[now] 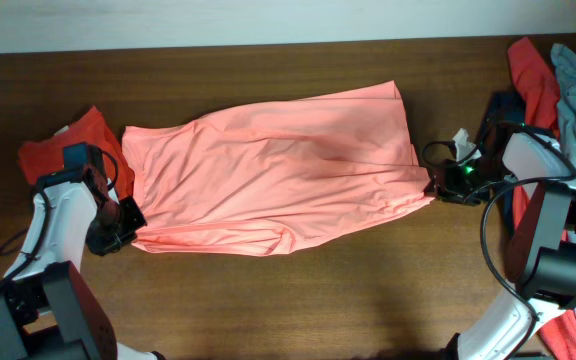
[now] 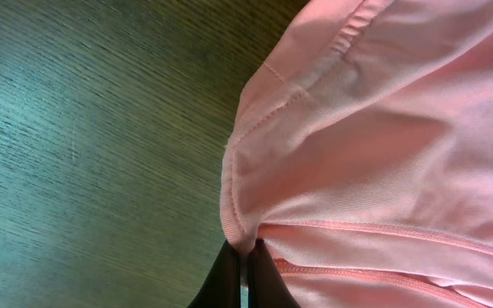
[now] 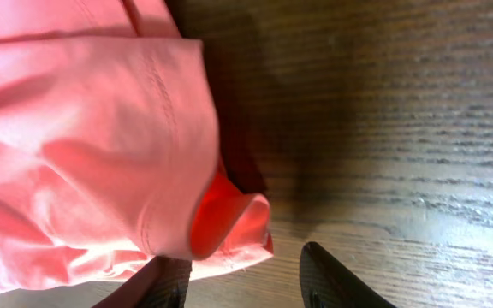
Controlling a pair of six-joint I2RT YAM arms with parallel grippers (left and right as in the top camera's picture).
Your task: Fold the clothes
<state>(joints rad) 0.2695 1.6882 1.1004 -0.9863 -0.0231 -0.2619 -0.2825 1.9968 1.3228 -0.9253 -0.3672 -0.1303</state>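
**Item:** salmon-pink shirt.

**Location:** spread across the middle of the table, long axis left to right. Shallow creases through the centre, lower edge turned over in a low fold.

**Step in hand, as judged:** taking hold of both ends ahead of a fold; early in the task.

**Left gripper**: at the shirt's lower left corner, tips pressed together on the hem, cloth bunching up out of the pinch.

**Right gripper**: at the shirt's right edge, fingers about half open, holding nothing. Doubled corner of the shirt lying over the inner finger and partly in the gap; outer finger over bare wood, clear of the cloth.

**Next move, as judged:** calls for nudging further onto the corner and closing on both layers, then lifting the two ends together, evenly, to keep the fold square.

**Other stock:** coral-red garment under the left arm; heap of clothes, red, grey-blue and navy, at the right edge, apart from the shirt.
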